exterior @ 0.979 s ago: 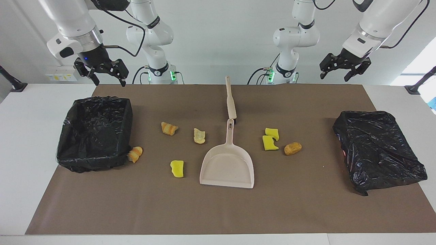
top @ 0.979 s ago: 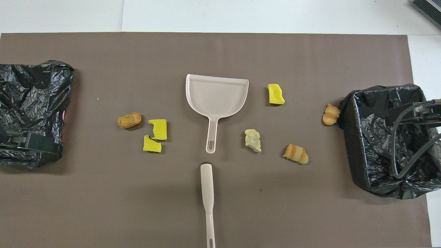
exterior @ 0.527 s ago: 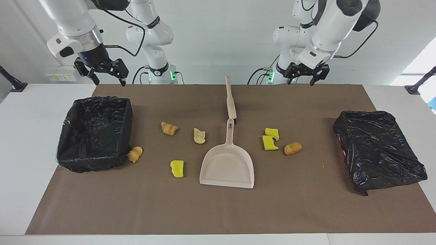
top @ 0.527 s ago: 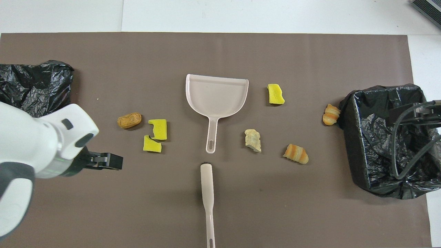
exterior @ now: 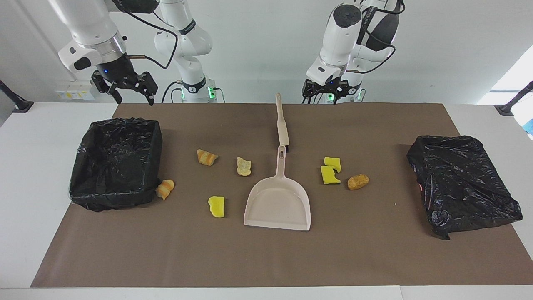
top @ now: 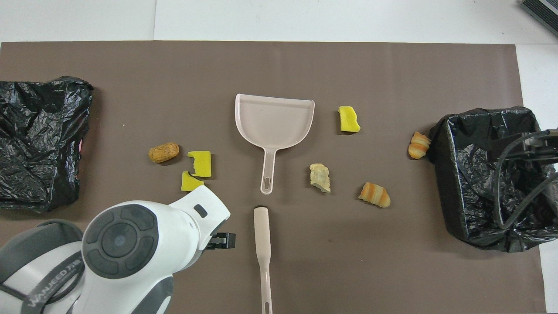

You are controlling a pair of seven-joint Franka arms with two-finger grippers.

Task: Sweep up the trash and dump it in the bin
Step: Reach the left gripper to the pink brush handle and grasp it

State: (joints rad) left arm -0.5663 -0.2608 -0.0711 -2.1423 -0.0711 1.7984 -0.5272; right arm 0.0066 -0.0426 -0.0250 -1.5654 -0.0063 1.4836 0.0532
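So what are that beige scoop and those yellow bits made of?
The dustpan looks like moulded plastic: smooth, matte beige, thin raised rim, a hanging slot in its handle. The yellow scraps look like sponge foam: bright, dull-surfaced, with torn, uneven edges. Foam is a guess from their look alone.

Brown mat (exterior: 374, 258) over a white table (exterior: 37, 175). The dustpan (exterior: 278, 206) is pale beige, and the brush (exterior: 282, 125) matches it. Glossy black liner on the bin (exterior: 114, 164), and another crinkled black bag (exterior: 462, 183) at the left arm's end. Three sponge scraps (exterior: 216, 206) are bright yellow. Two bread lumps (exterior: 207, 157) carry orange and cream stripes, one lump (exterior: 358, 181) is plain orange-tan, one (exterior: 244, 166) pale cream. White arms with black grippers.
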